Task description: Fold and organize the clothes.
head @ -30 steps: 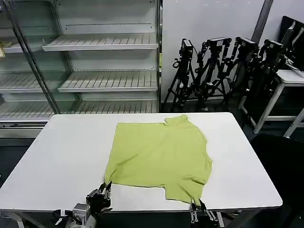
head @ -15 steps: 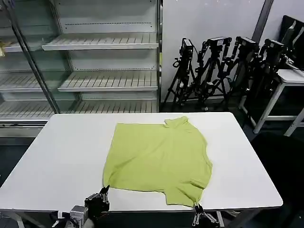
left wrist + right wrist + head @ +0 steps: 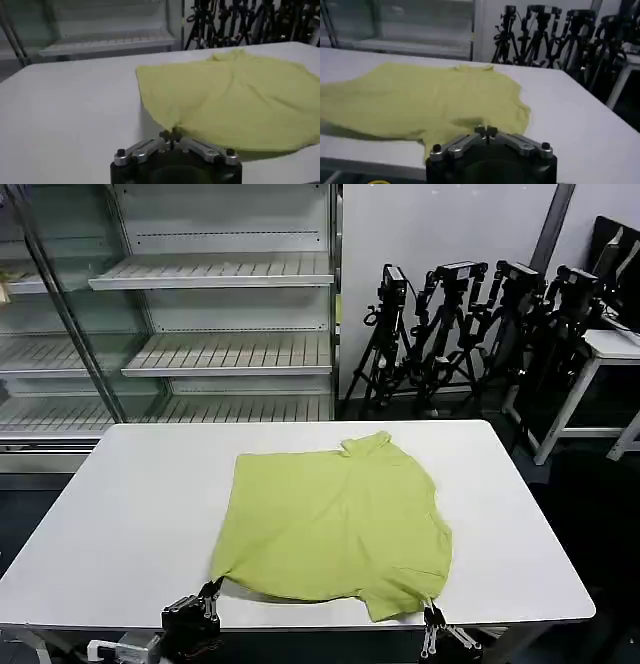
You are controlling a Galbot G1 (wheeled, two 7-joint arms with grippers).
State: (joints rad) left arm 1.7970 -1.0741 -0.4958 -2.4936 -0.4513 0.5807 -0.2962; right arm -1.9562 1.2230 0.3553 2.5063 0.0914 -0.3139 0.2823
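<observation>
Lime yellow-green short-sleeved shirt of soft fabric [image 3: 335, 524] lies spread on the white rectangular table [image 3: 130, 514], plain side up, roughly central and reaching to the near edge, with its neck pointing toward the right. Cloth is mostly flat with shallow creases; the near right sleeve area is bunched and folded under itself. Left gripper [image 3: 208, 592] sits at the near left corner of the shirt, at the near table edge; the left wrist view [image 3: 171, 134] shows its two metal fingers brought together with the corner of the fabric pinched between the tips, the cloth rising in a small peak there. Right gripper [image 3: 432, 614] sits at the near right corner of the shirt, just at the table's near edge; the right wrist view [image 3: 485, 132] shows its fingers closed tip to tip against the hem of the sleeve, fabric drawn to them, so it appears to grip the edge. Both near corners are lifted slightly off the table surface; the near edge between them is lifted too, and only the far part rests on it. Behind the table, on the far left, stands a glass-fronted shelving unit with white slatted shelves [image 3: 215, 274]; on the far right stands a cluster of black camera tripods [image 3: 470, 324]
</observation>
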